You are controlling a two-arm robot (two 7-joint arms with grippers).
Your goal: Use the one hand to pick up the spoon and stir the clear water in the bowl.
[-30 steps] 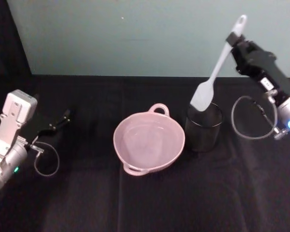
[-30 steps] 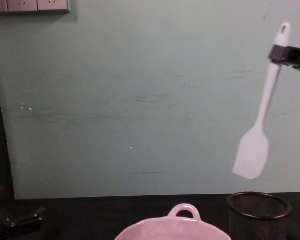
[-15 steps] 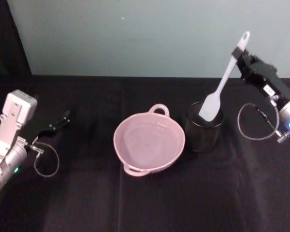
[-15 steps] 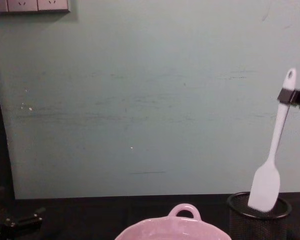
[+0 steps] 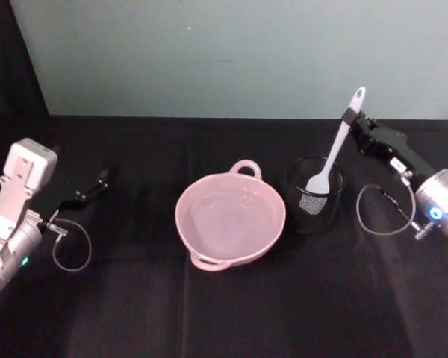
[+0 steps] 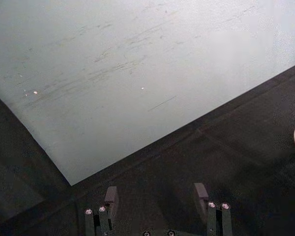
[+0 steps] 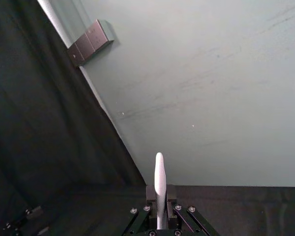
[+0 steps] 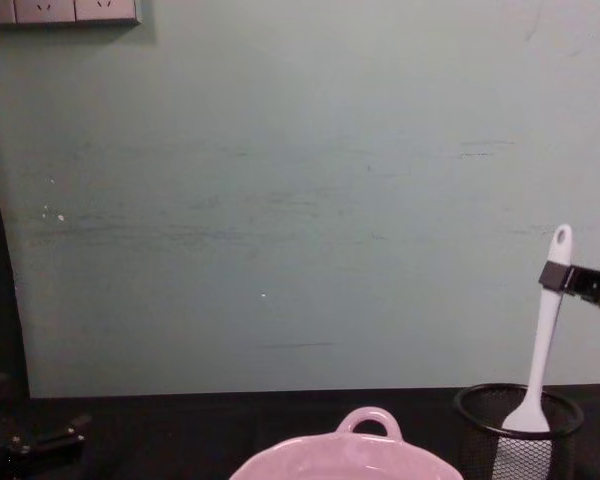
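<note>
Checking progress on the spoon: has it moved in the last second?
Yes. The spoon, held by the right gripper, has dropped from above the mesh cup down into it.

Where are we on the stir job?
Done: I can't tell; the bowl sits open beside the mesh cup, no sign of stirring either way. In hand: the right claw is shut on the spoon near the handle's tip, and the head is down inside the mesh cup, not in the bowl. Left: release the spoon. The left claw rests open on the table, far left.
</note>
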